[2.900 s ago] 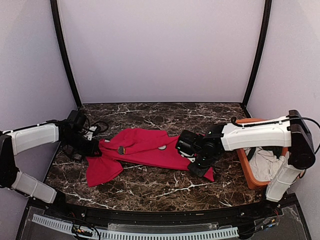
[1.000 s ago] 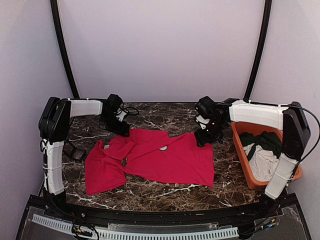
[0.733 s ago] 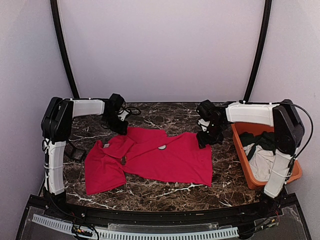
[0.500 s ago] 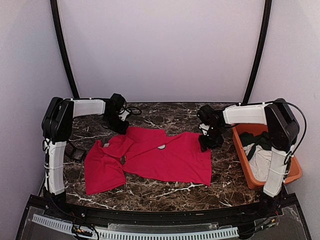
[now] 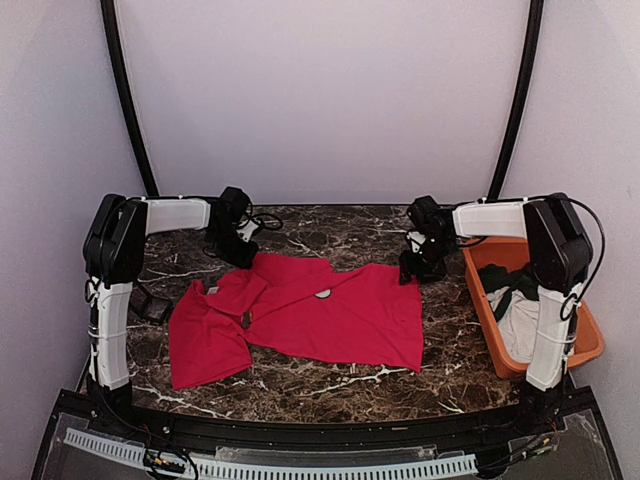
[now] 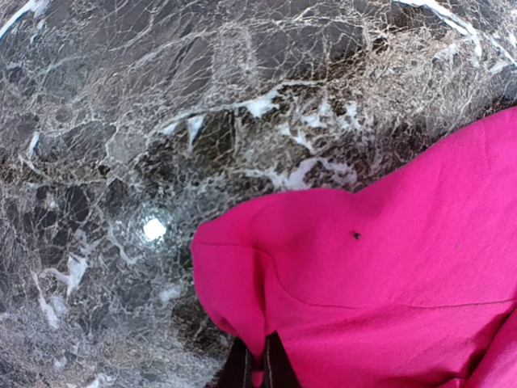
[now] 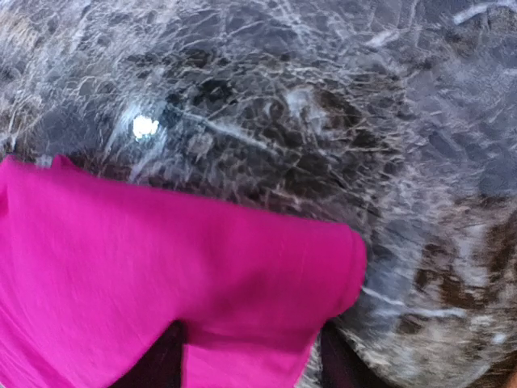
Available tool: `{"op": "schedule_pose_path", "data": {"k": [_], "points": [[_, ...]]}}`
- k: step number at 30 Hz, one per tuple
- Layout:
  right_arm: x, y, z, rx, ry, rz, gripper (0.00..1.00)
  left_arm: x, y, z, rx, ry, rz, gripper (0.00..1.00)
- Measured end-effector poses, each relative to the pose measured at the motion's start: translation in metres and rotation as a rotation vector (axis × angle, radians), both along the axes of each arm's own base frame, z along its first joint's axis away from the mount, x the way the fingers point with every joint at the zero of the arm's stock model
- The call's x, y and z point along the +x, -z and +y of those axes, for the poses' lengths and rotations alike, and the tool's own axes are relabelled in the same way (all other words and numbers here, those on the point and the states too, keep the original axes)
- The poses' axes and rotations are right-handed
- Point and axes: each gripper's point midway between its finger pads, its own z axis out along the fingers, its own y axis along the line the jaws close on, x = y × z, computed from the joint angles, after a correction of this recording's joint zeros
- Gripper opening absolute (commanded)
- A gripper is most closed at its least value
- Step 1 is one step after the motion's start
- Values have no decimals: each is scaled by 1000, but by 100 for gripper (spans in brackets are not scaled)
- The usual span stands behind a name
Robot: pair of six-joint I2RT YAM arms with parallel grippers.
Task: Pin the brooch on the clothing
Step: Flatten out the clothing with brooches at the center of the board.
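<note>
Fabric of the red T-shirt [image 5: 330,320] lies spread across the middle of the marble bench [image 5: 330,225], flatter on its right side than on its rumpled left. Both arms reach to its 2 far corners, and we judge this as stretching the cloth flat so a pin can go through 1 smooth layer. The left end effector [image 5: 243,258] is pressed together on the far-left edge, a sliver of red caught between its tips in the left wrist view. The right end effector [image 5: 412,270] sits at the far-right corner with its fingers spread and cloth lying between them. We cannot pick out the brooch with certainty, so pinning looks not yet begun. An orange bin [image 5: 590,345] stands to the right, apart from the shirt.
</note>
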Motion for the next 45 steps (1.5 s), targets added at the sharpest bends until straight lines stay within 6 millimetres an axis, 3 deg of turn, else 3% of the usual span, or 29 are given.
{"op": "schedule_pose_path", "data": {"k": [2,3,8,14,23,28,43,45], "points": [[4,8,5,13,0,11,7,0,0,0,-3,-4,-1,1],[6,9,6,11,0,10,0,1,0,1,-6,-8,-1,1],[8,10,10,31,8,10,0,6,-2,9,-17,-39,-19,1],[7,10,0,-10,28,-12,0,16,-6,41,20,-122,-57,1],[9,10,-20,-100,57,-38,0,37,-49,86,35,-235,-191,1],[11,10,-29,-145,59,-49,0,45,-55,102,40,-289,-222,1],[7,10,-41,-225,17,-47,0,61,-62,119,86,-347,-290,1],[8,10,-42,-233,13,-48,0,67,-65,119,87,-350,-304,10]]}}
